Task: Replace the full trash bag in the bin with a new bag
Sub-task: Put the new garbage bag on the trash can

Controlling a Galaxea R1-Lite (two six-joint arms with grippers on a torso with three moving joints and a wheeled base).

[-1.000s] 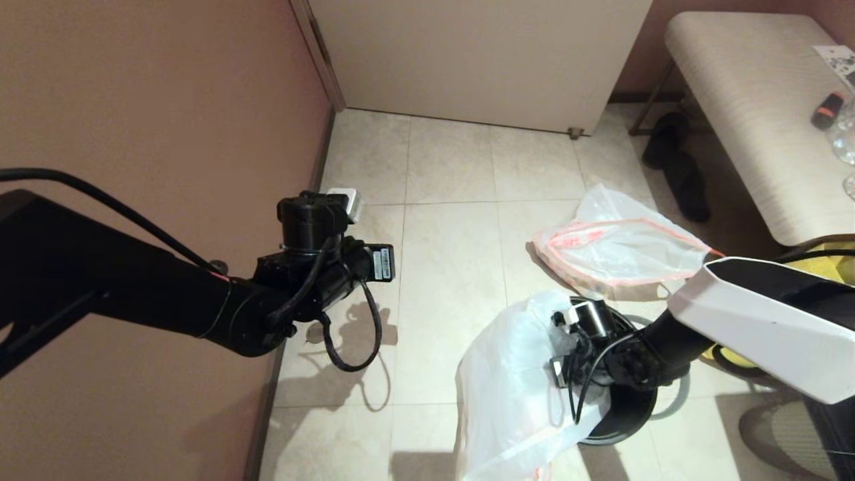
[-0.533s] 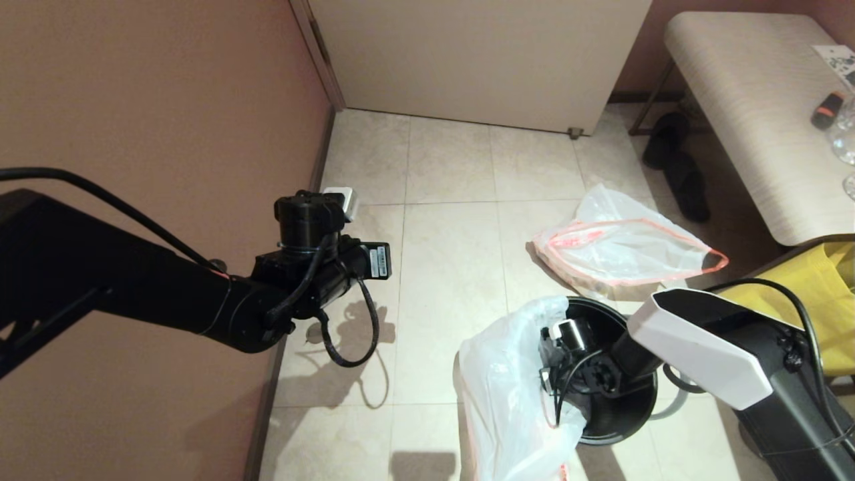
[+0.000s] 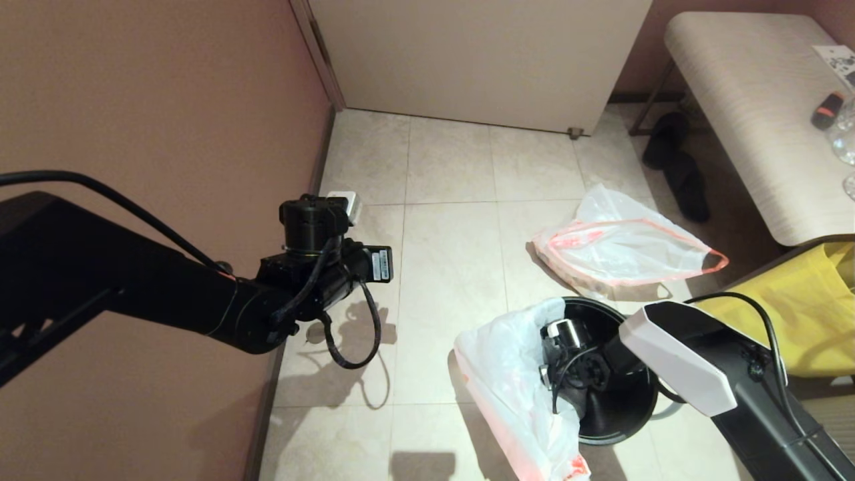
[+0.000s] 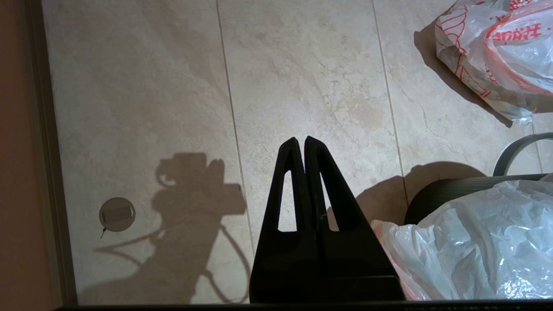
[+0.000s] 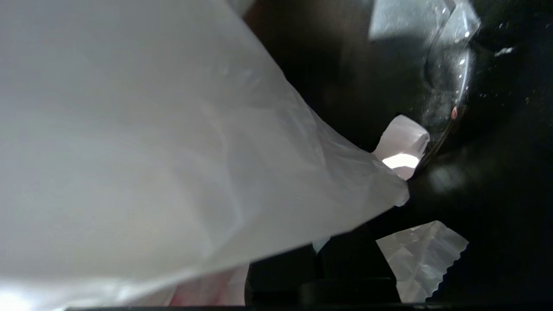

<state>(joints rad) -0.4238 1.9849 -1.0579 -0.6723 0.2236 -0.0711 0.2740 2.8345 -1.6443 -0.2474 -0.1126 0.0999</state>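
Right gripper, fingers clamped on the new bag, has plunged into the bin; lining begins; left gripper pinched empty

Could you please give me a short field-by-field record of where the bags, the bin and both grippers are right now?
bin: black bin on the tiled floor
new bag: new bag draped over the bin's left rim, part inside
full trash bag: full trash bag on the floor beyond the bin
right gripper: right gripper down inside the bin, shut on the new bag
left gripper: left gripper shut, empty, near the wall
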